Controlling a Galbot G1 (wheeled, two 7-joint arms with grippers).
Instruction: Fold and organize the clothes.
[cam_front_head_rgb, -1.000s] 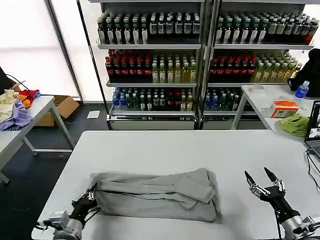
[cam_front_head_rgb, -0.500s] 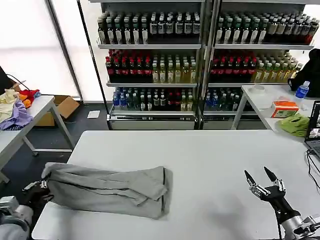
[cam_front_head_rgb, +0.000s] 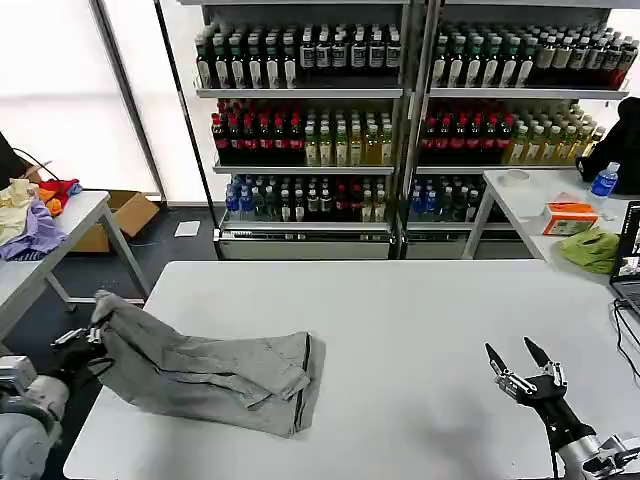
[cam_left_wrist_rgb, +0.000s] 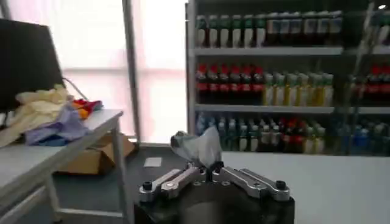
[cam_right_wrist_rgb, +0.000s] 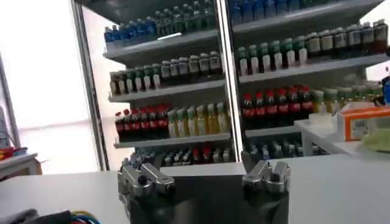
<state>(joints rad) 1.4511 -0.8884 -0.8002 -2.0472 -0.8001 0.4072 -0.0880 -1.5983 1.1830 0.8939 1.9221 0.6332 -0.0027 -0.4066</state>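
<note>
At the near left corner of the white rectangular table (cam_front_head_rgb: 420, 320), the left gripper (cam_front_head_rgb: 88, 345) pinches one end of a light grey folded cotton T-shirt (cam_front_head_rgb: 215, 368); the left wrist view shows its fingers (cam_left_wrist_rgb: 177, 181) clamped together on a tuft of that cloth (cam_left_wrist_rgb: 198, 146). That held end is lifted just off the table's left edge, while the remaining fabric trails down and lies bunched on the tabletop, reaching toward the middle. Over the near right corner, well apart from the shirt, the right gripper (cam_front_head_rgb: 520, 368) hovers with its two black fingers spread apart and nothing between them. Farther back on the left stands a white side table (cam_front_head_rgb: 60, 235) carrying a heap of lilac, yellow and red garments (cam_front_head_rgb: 32, 212) (not grey ones). Behind everything, tall metal shelves of bottled drinks (cam_front_head_rgb: 400, 110) span the back wall.
</note>
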